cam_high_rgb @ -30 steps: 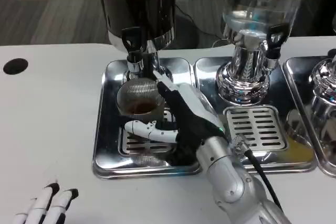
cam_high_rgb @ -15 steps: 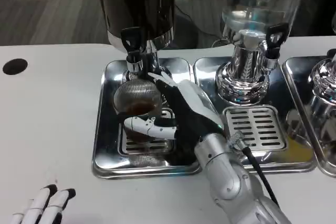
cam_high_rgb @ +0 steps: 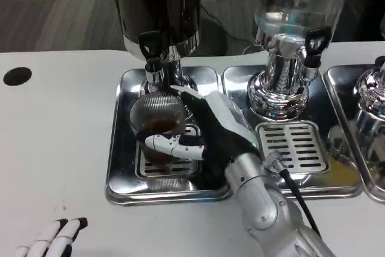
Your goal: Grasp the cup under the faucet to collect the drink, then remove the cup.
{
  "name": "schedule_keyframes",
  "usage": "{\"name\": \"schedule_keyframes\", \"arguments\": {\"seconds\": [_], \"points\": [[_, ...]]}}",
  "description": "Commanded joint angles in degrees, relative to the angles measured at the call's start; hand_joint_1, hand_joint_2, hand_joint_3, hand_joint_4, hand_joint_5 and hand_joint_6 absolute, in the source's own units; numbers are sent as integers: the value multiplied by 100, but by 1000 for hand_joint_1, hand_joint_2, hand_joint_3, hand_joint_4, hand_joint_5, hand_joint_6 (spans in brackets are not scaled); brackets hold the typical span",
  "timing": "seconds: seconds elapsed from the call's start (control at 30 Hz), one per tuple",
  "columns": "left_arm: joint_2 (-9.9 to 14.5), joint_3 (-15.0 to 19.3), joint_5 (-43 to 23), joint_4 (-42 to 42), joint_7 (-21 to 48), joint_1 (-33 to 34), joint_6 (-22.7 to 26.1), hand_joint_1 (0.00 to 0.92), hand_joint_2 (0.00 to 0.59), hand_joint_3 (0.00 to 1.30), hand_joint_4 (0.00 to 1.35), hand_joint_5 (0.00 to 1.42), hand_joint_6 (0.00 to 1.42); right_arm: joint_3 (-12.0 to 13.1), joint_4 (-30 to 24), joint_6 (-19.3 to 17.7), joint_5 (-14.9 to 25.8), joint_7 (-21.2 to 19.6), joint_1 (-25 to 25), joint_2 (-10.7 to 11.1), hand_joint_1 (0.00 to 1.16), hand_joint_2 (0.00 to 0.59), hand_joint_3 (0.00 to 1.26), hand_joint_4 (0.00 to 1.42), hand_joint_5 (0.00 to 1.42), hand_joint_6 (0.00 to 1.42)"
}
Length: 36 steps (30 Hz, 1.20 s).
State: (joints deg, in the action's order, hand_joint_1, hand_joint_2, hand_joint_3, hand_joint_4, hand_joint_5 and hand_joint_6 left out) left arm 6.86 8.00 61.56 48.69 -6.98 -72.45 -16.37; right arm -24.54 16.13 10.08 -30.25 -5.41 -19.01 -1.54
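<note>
Filling step: our right hand (cam_high_rgb: 201,133) grips the clear ribbed glass cup (cam_high_rgb: 157,118) of brown drink beneath the chrome faucet (cam_high_rgb: 154,67), at 12 o'clock on the steel drip tray (cam_high_rgb: 123,167). Next we judge withdrawal toward 6 o'clock, kept level.

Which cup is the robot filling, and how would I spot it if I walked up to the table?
Find the leftmost steel drip tray, under the dark dispenser. Right below that dispenser's black-handled faucet sits a clear ribbed cup with brown drink in it. It is the one the robot's right hand wraps around.
</note>
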Motion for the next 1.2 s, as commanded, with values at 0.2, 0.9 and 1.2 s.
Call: {"name": "schedule_keyframes", "arguments": {"seconds": [0.2,0.9,1.2], "points": [[-29,-11,125,86,71,-61,-79,0,101,176,143,207,457,-15,-60,-202,-40,-188,168,43,562,138,251,258,257,127],[-100,5,132,-13,-41,-213,-220,0,100,194,166,243,468,41,-237,-299,-3,-195,348,93,569,138,266,300,390,441],[-142,-22,165,-62,-50,-207,-253,0,100,195,167,246,470,55,-362,-317,17,-171,409,130,569,138,266,312,406,450]]}}
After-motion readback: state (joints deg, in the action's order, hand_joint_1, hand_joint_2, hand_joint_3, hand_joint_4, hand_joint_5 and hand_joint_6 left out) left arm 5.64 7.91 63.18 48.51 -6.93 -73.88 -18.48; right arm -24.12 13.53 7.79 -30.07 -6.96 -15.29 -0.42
